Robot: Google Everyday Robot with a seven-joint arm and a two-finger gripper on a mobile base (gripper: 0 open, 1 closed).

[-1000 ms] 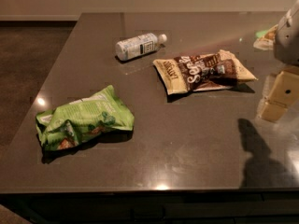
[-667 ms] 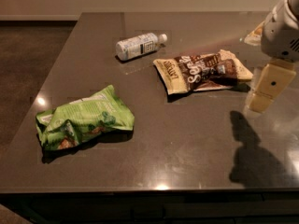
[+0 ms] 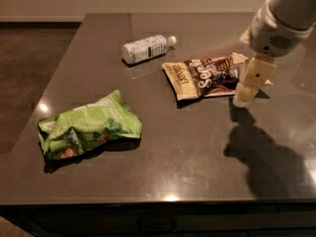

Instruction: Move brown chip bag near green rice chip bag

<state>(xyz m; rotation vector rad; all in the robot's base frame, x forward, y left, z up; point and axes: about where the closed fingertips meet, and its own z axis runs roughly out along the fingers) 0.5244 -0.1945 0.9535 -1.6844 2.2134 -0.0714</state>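
Tabletop (image 3: 197, 152): dark, glossy.
Claw (image 3: 242, 97): at brown bag's (image 3: 205, 76) right end; fully open.
Advice: centre over bag's middle before gripping.

Dimly lit from overhead. Heavy shadow (image 3: 269, 164) on desk (image 3: 197, 147) just below-right of pincer (image 3: 242, 98), poised at the right; small glare spots (image 3: 43, 107) far left and lower left of it.

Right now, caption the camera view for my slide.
Gripper at the right end of the brown chip bag; green rice chip bag lies apart at left.
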